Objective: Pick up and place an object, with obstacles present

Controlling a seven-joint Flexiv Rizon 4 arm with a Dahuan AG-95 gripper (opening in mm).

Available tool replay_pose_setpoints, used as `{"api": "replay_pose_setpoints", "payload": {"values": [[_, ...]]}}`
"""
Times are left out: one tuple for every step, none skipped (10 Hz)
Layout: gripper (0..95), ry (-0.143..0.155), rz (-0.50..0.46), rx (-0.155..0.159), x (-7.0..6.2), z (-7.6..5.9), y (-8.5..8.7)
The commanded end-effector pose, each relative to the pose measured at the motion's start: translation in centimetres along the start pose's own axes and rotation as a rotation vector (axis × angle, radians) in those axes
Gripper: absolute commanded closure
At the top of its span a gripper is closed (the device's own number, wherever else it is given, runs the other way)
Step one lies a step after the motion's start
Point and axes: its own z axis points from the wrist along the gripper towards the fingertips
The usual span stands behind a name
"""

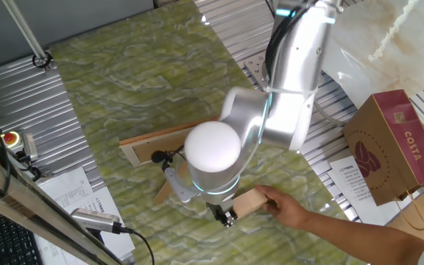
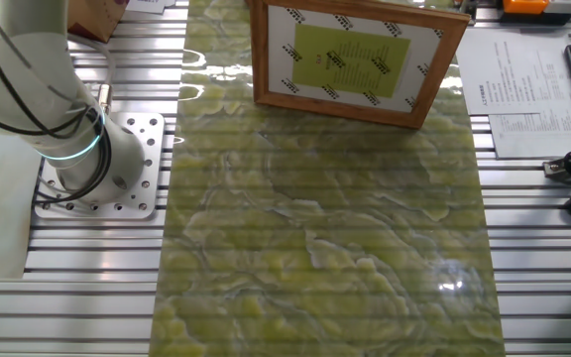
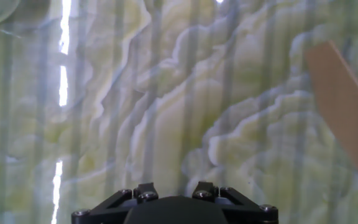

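The claw (image 1: 229,218) hangs low over the green marbled mat (image 1: 146,81); its fingers are partly open. Just right of it, a person's hand (image 1: 289,210) holds a small light wooden block (image 1: 249,203) on the mat. Behind the arm (image 1: 289,88) stands the wooden picture frame (image 2: 350,59), its flat prop leg (image 3: 344,109) resting on the mat. A brown paper bag (image 1: 392,147) sits far right.
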Motion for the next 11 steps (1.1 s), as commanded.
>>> {"api": "replay_pose_setpoints", "payload": {"values": [[57.0,0.021,0.007,-0.006,0.2,0.2,0.2],[57.0,0.020,0.009,-0.006,0.3,0.3,0.4],[57.0,0.020,0.015,-0.005,0.4,0.6,0.7],[57.0,0.020,0.021,-0.004,0.2,1.0,1.0],[57.0,0.020,0.025,-0.003,0.2,1.3,1.2],[57.0,0.027,0.026,0.000,0.2,1.5,1.3],[57.0,0.034,0.033,0.000,0.2,1.6,1.3],[57.0,0.037,0.037,0.004,0.3,1.9,1.3],[57.0,0.036,0.040,0.004,0.3,2.2,1.3],[57.0,0.037,0.047,0.006,0.3,2.7,1.3],[57.0,0.038,0.050,0.005,0.4,2.9,1.4]]}}
